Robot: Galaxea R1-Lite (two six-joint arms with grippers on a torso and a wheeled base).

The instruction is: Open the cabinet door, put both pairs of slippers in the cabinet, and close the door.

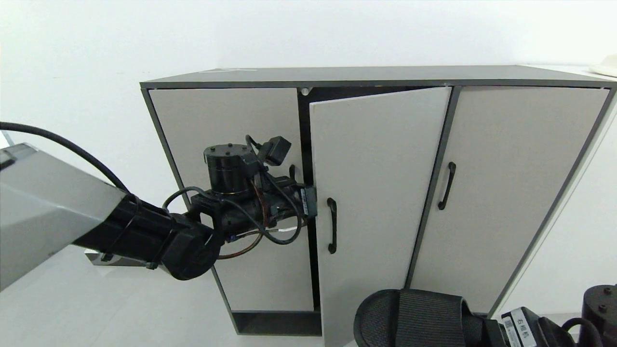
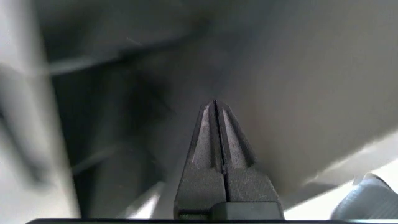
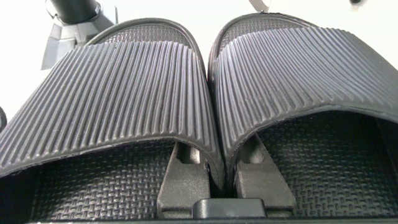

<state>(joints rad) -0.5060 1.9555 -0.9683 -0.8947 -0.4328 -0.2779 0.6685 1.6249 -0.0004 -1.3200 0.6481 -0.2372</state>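
The grey cabinet (image 1: 376,74) has three pale doors. Its middle door (image 1: 381,193) stands ajar, the free edge with the black handle (image 1: 331,225) swung toward me, and a dark gap shows beside it. My left gripper (image 1: 312,201) is at that free edge, level with the handle. In the left wrist view it (image 2: 215,112) is shut with nothing held, pointing into the dark gap behind the door. At the bottom right, my right gripper (image 3: 227,177) is shut on a pair of black ribbed slippers (image 3: 124,93), pinching their inner walls together. The slippers (image 1: 409,318) hang low in front of the middle door.
The left door (image 1: 231,115) and right door (image 1: 520,183) are closed; the right door has its own black handle (image 1: 447,185). A white object (image 1: 608,65) lies on a white surface beside the cabinet at the far right. White floor lies to the left of the cabinet.
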